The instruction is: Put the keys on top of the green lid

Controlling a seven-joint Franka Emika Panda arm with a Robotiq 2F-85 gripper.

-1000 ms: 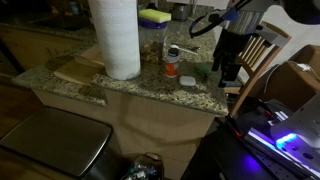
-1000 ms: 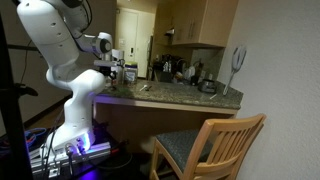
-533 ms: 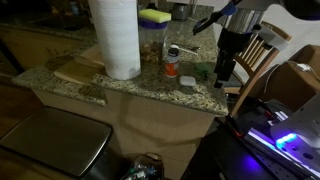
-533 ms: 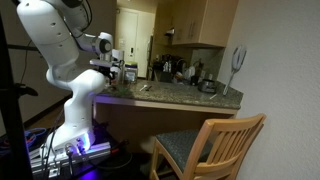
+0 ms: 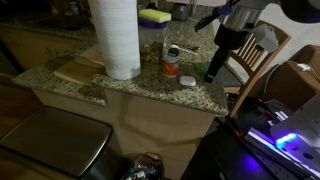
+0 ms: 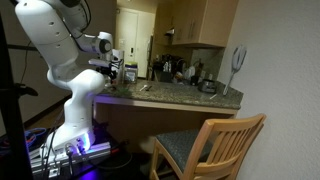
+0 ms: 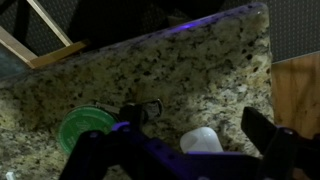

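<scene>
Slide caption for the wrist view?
Wrist view: keys lie beside the green lid on the granite counter.

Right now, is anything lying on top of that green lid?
The green lid's visible top looks bare; the keys lie beside its rim on the counter. The gripper hides its lower edge.

Speckled granite counter (image 7: 190, 70) fills most of frame, far edge running diagonally. Green lid (image 7: 85, 128) lower left, flat on counter. Dark keys (image 7: 133, 114) at lid's right rim; touching or overlapping, cannot tell. Key ring (image 7: 153, 106) sticks out to right. White round object (image 7: 203, 140) near keys, partly hidden. Gripper (image 7: 188, 150) enters from bottom, dark blurred fingers (image 7: 100, 155) spread wide. Wooden slats (image 7: 45, 40) upper left, beyond counter.
</scene>
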